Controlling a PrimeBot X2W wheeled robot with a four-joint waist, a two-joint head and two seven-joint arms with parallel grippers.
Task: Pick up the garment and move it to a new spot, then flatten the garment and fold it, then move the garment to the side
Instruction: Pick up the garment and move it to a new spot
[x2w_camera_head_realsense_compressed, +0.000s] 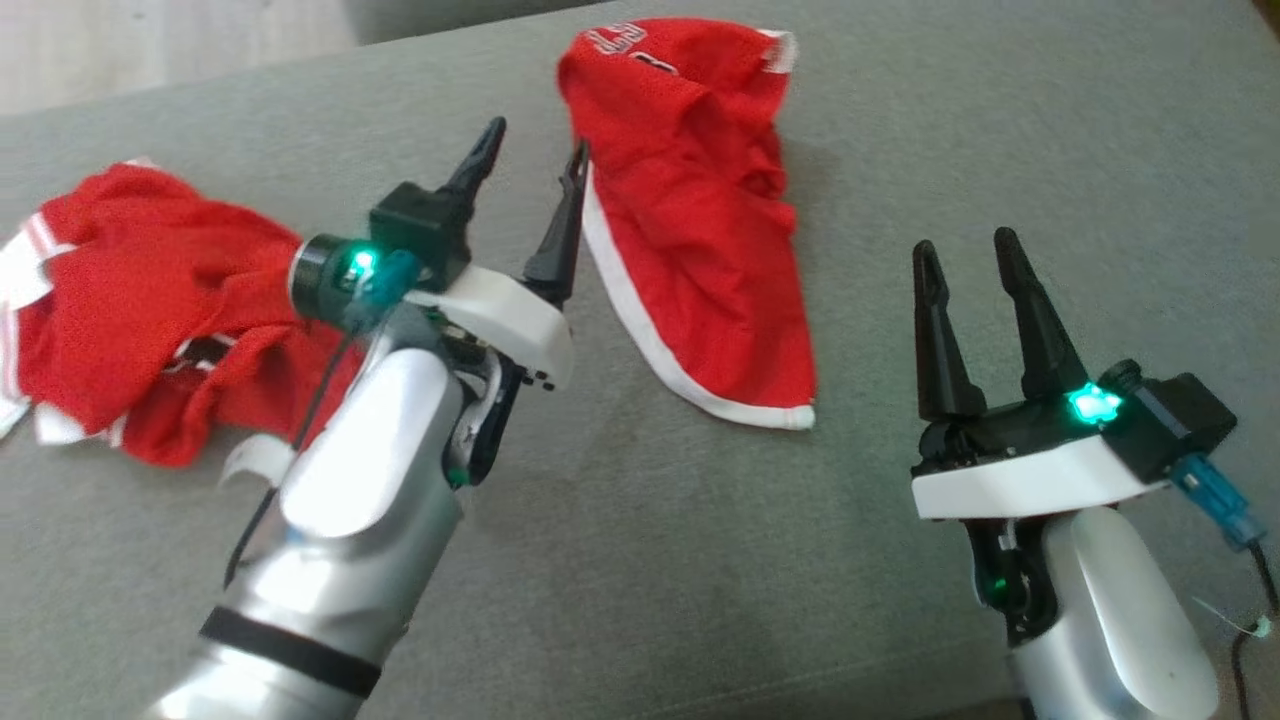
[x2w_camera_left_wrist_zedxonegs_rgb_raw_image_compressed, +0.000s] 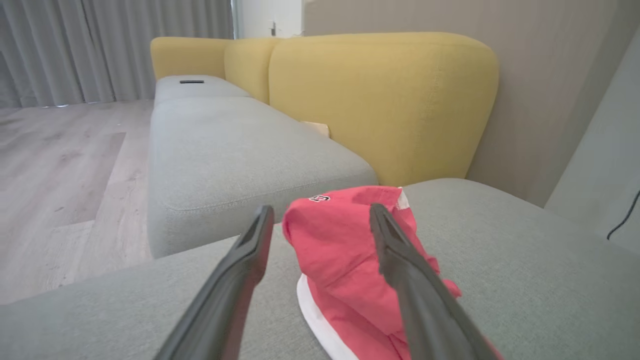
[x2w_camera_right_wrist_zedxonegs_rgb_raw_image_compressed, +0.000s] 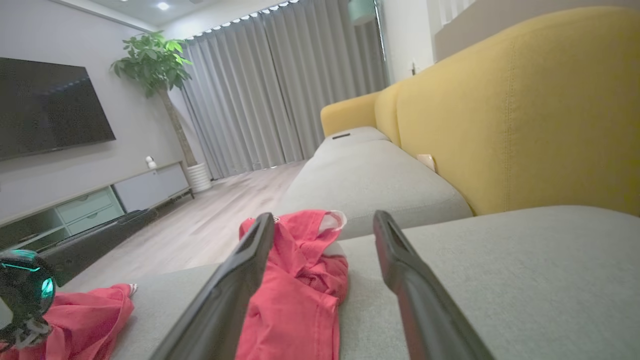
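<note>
Fingers (x2w_camera_head_realsense_compressed: 562, 225) of the left gripper (x2w_camera_head_realsense_compressed: 535, 142) stand spread wide with nothing between them. One tip is just beside the left edge of the red garment (x2w_camera_head_realsense_compressed: 700, 230); whether it touches cannot be told. The right gripper (x2w_camera_head_realsense_compressed: 963, 243) is equally wide open and empty, well to the right of the cloth, above the grey sofa cushion (x2w_camera_head_realsense_compressed: 640, 560).

The garment lies rumpled mid-cushion, with a white-trimmed hem along its near edge. White lettering (x2w_camera_head_realsense_compressed: 615, 40) at its far end is too blurred to read, as is the small patch (x2w_camera_left_wrist_zedxonegs_rgb_raw_image_compressed: 320, 198) in the left wrist view. A second red garment (x2w_camera_head_realsense_compressed: 150, 290), white-striped, lies crumpled to the left, partly behind the left arm.
</note>
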